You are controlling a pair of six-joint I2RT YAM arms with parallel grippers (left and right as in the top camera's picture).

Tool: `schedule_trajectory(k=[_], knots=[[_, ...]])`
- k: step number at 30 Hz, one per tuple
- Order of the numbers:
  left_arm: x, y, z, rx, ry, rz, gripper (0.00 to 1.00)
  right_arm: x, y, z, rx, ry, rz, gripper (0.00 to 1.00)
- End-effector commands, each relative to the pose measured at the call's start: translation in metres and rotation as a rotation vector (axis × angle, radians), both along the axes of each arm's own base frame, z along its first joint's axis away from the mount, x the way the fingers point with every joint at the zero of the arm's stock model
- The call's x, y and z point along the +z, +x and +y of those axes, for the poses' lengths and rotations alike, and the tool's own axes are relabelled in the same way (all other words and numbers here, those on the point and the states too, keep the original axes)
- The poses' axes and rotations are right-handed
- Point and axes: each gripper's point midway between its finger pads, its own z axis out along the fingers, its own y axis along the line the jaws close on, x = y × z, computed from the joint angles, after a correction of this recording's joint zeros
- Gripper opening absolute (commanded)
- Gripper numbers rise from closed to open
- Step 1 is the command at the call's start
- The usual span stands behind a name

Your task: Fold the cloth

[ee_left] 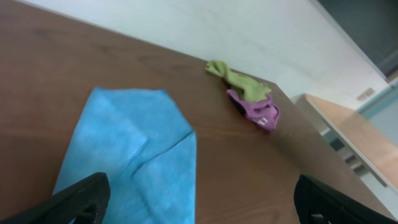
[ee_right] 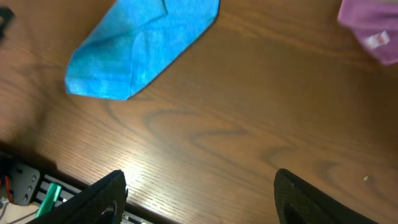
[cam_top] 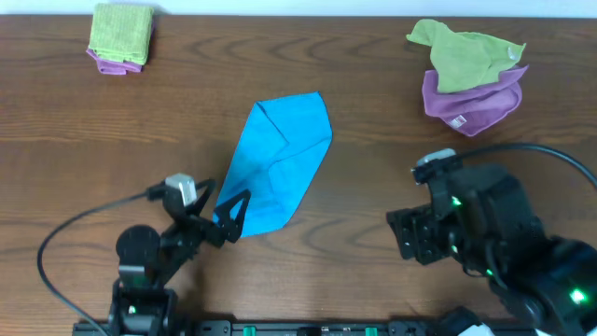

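The sky-blue cloth lies folded into a long narrow shape on the brown table, slanting from upper right to lower left. It also shows in the left wrist view and in the right wrist view. My left gripper is open at the cloth's near lower end, its fingers spread, one over the cloth's edge. My right gripper is open and empty over bare table to the right of the cloth; its fingers are spread wide.
A heap of olive-green cloth on purple cloth lies at the back right and shows in the left wrist view. A folded green-on-purple stack sits at the back left. The table's front edge is near the right gripper.
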Motion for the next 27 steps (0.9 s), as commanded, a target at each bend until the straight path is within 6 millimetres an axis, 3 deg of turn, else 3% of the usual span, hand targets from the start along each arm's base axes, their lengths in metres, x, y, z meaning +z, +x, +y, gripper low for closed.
schedule_trajectory(k=[1,8,18,23,27], knots=[[0.010,0.011,-0.008,-0.042,0.026,0.004,0.96,0.001,0.006,0.005,-0.028,0.038,-0.001,0.77],[-0.020,0.014,-0.019,-0.081,-0.010,0.157,0.96,0.006,0.010,0.008,-0.026,0.055,-0.024,0.79],[-0.017,0.005,-0.030,-0.143,-0.074,0.198,0.95,0.005,0.000,0.021,0.029,0.117,0.024,0.78],[0.001,0.007,-0.034,-0.163,-0.112,0.141,0.98,0.005,0.000,0.022,0.031,0.119,0.025,0.80],[-0.011,0.014,-0.041,-0.132,-0.026,0.181,0.97,0.007,0.003,0.021,0.025,0.116,0.009,0.84]])
